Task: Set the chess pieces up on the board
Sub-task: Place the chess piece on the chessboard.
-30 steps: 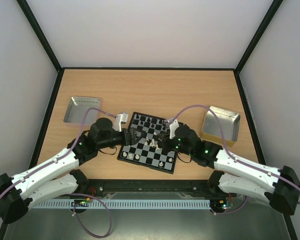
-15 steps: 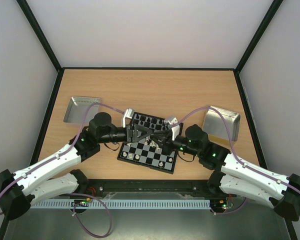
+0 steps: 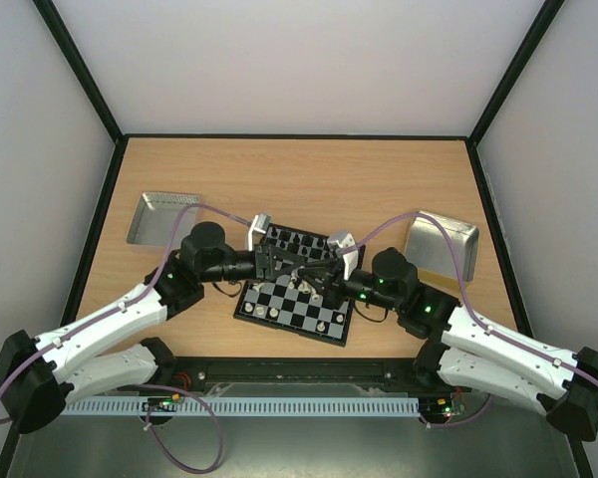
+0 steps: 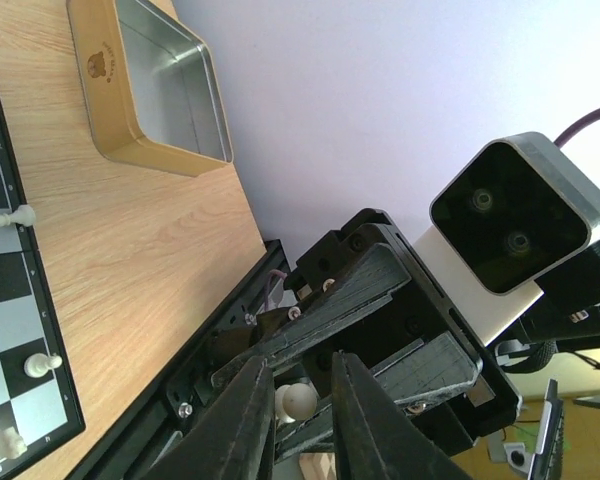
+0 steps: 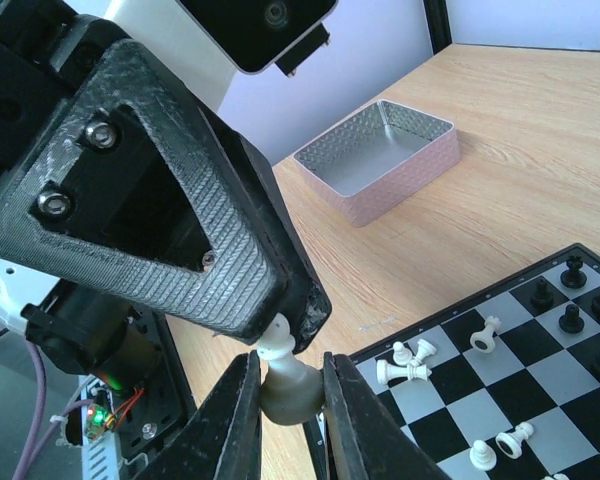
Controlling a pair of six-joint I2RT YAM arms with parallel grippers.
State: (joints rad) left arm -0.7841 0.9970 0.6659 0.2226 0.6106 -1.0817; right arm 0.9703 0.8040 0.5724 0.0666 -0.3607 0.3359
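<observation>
At the bottom middle, the right gripper (image 5: 285, 365) pinches a white chess piece (image 5: 283, 390) pointing into the left gripper (image 4: 299, 372), whose squeeze I cannot tell.

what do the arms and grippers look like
Both the left arm and right arm have white link shells, black joints, green indicator lights and a lilac cable looping along them. The left gripper and right gripper have dark, ridged, wedge-shaped fingers.
</observation>
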